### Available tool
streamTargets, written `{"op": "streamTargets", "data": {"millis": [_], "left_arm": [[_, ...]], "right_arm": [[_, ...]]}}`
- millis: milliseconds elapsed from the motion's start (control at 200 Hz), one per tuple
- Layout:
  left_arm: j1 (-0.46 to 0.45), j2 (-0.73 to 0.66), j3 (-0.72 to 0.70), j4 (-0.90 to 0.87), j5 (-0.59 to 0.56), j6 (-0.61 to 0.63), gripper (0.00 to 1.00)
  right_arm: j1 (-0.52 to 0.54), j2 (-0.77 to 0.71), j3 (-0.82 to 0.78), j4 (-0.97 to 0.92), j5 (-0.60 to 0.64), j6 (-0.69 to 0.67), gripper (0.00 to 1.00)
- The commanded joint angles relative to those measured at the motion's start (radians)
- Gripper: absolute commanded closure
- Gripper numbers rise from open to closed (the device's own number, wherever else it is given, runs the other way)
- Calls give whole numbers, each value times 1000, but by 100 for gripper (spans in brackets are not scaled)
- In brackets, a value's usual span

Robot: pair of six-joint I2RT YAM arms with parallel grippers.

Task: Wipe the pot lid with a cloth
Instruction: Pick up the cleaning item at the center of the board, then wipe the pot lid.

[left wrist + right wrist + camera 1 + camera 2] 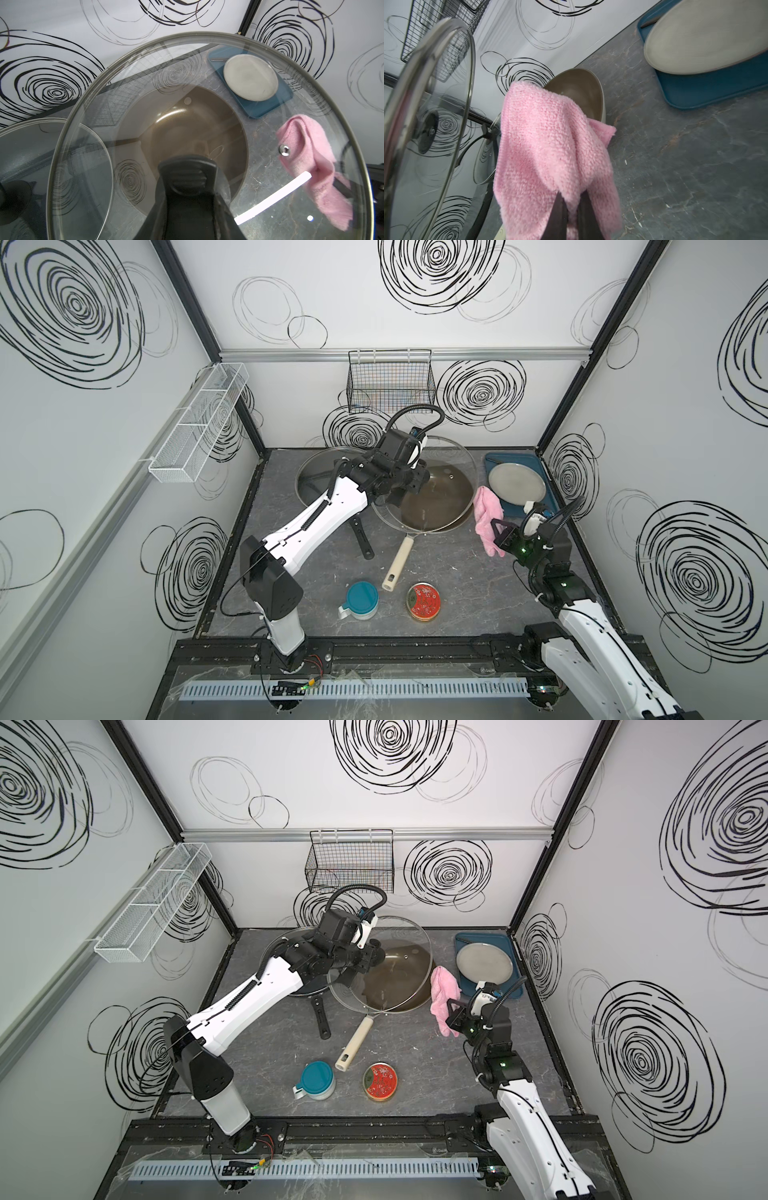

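The pot lid is a large glass one with a metal rim. It is lifted off the counter and held tilted above the back middle part, over a brown pan whose cream handle points toward the front edge. The left tool is closed on the black knob of the lid. In the left wrist view the pan shows through the glass.

The cloth is pink and fluffy. The right tool is closed on one fold of it, and the rest hangs loose around the tool. The cloth is near the right edge of the counter, between the brown pan and a blue tray in the back right corner. The tray carries a grey round plate. The cloth is near the rim of the pot lid, but in the right wrist view a gap shows between them. Whether the cloth touches the counter cannot be told.

A second glass lid lies on a dark pan at the back left. A teal-lidded cup and a red round tin stand near the front edge.
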Motion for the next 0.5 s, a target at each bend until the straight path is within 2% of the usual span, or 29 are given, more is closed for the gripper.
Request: {"op": "streamTargets", "data": {"millis": [0, 100, 235, 495], "left_arm": [[10, -111, 18, 238, 81, -55, 100], [9, -125, 19, 250, 116, -84, 100], [7, -140, 19, 255, 127, -105, 100], [7, -145, -23, 306, 114, -167, 100]], "right_arm": [[-9, 53, -29, 284, -155, 36, 100], [-9, 146, -12, 397, -215, 81, 100], [-4, 252, 68, 446, -322, 99, 100], [20, 306, 137, 573, -378, 140, 100]]}}
